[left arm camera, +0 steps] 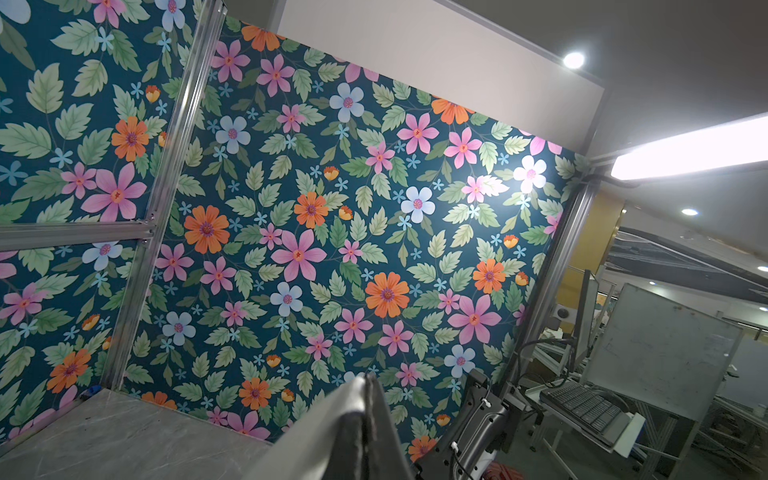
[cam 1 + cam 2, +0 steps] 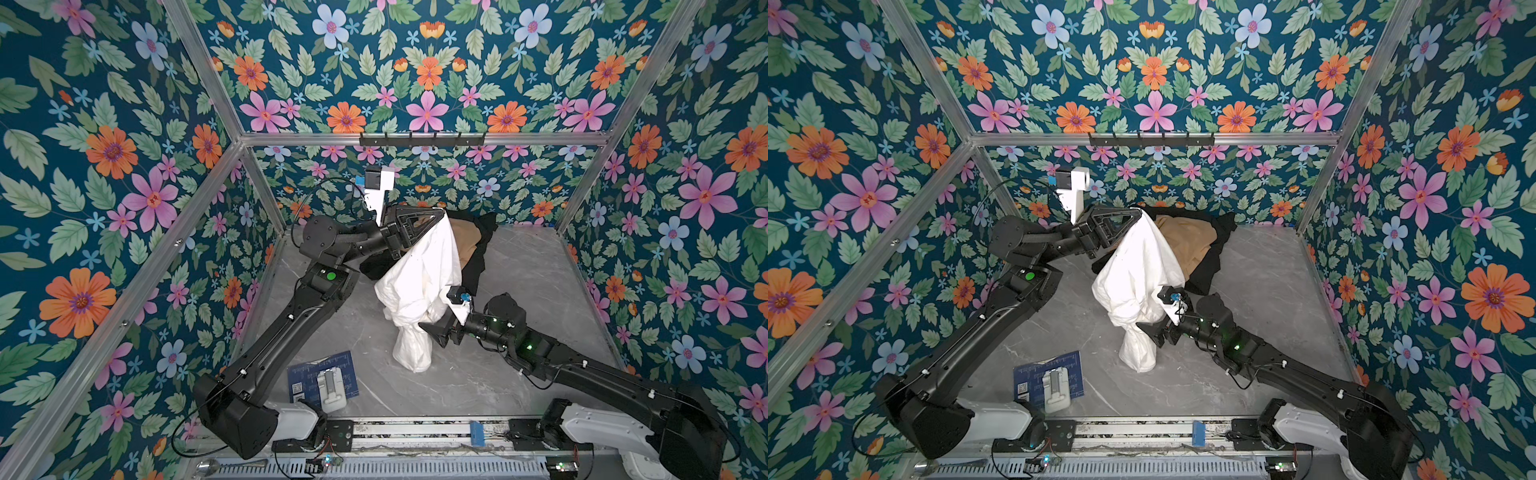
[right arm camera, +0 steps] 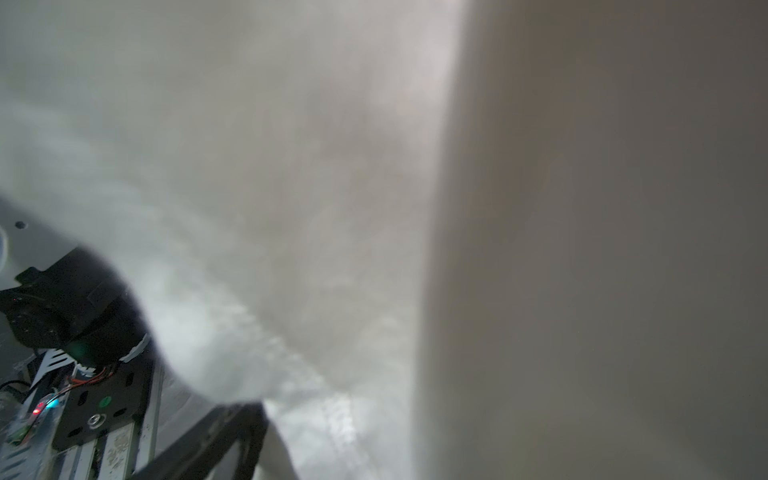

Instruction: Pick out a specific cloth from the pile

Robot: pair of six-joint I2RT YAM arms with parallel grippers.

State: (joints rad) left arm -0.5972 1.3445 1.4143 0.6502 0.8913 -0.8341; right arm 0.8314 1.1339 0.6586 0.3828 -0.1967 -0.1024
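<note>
Cloth [image 2: 415,282] in front of pile [image 2: 471,239]

Both top views are bright, even and sharp, bending at the edges. In the left wrist view a light strip [image 1: 690,151] blows out, glaring on the floral wall [image 1: 528,176]. The right wrist view is dim, the cloth [image 3: 249,166] blurred.

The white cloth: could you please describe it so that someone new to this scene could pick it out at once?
On the grey table, a pile of fabrics lies at the far edge. The left gripper pinches the white cloth by its top above that pile, and it hangs down toward the table's middle. It alone is white; its neighbours are tan and black.
</note>
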